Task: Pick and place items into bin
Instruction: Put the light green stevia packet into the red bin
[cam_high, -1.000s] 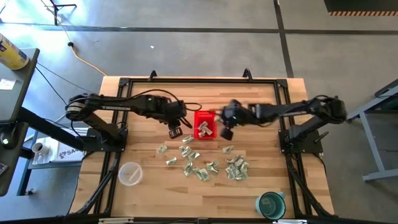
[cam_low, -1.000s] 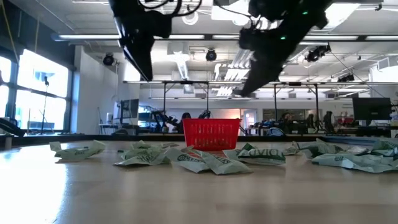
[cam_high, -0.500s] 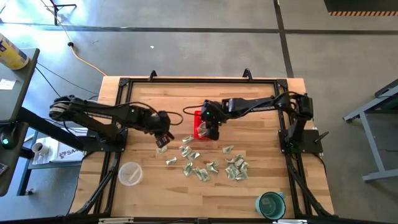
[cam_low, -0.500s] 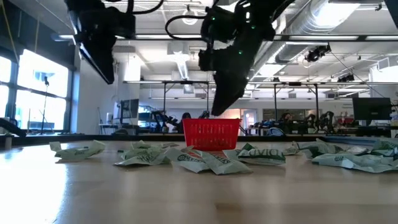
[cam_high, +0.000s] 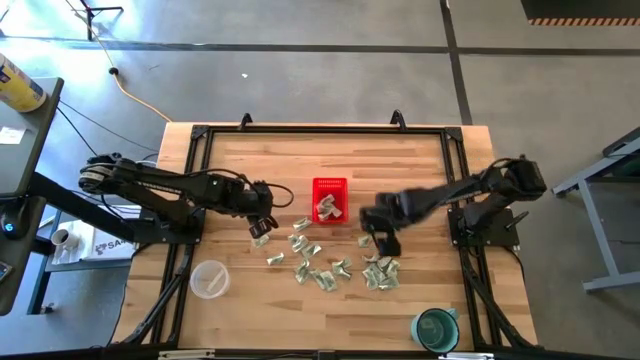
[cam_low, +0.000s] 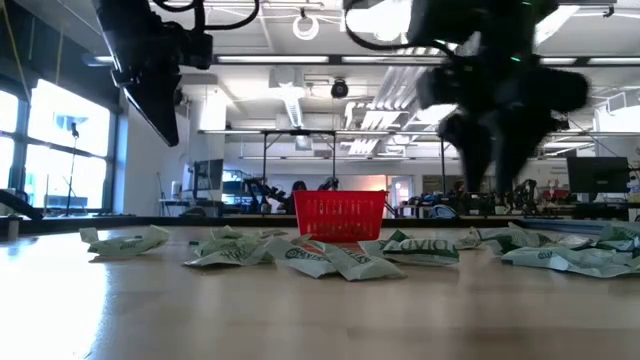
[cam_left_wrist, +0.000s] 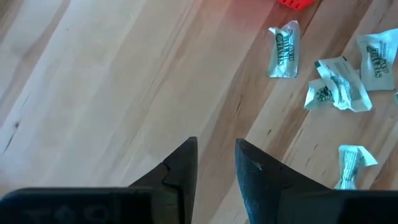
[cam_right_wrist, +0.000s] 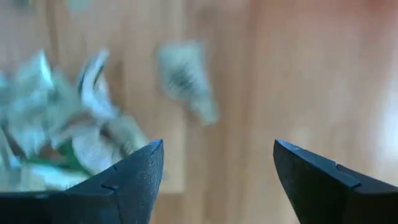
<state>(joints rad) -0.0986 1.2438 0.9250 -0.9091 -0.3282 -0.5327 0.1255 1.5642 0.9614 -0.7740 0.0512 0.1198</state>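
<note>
The red bin (cam_high: 329, 200) stands mid-table with a few pale green-and-white items (cam_high: 328, 208) inside; the low view shows the bin (cam_low: 340, 215) behind the rest. Several more items (cam_high: 318, 268) lie loose on the wood in front of it, with a cluster (cam_high: 380, 272) at the right. My right gripper (cam_high: 385, 240) hangs open above that cluster (cam_right_wrist: 74, 134), nothing between its fingers. My left gripper (cam_high: 262, 222) hovers left of the bin, open by a narrow gap (cam_left_wrist: 216, 146) and empty, just above a single item (cam_high: 260, 239).
A clear plastic cup (cam_high: 209, 279) stands near the front left and a teal round cup (cam_high: 436, 328) at the front right corner. Black frame rails (cam_high: 320, 130) run around the wooden table.
My right gripper swung from right of the bin to above it, then back toward the table's right and near edge, over the right cluster; its fingers have opened. My left gripper went from beside the bin toward the table's left and near edge, then held still.
</note>
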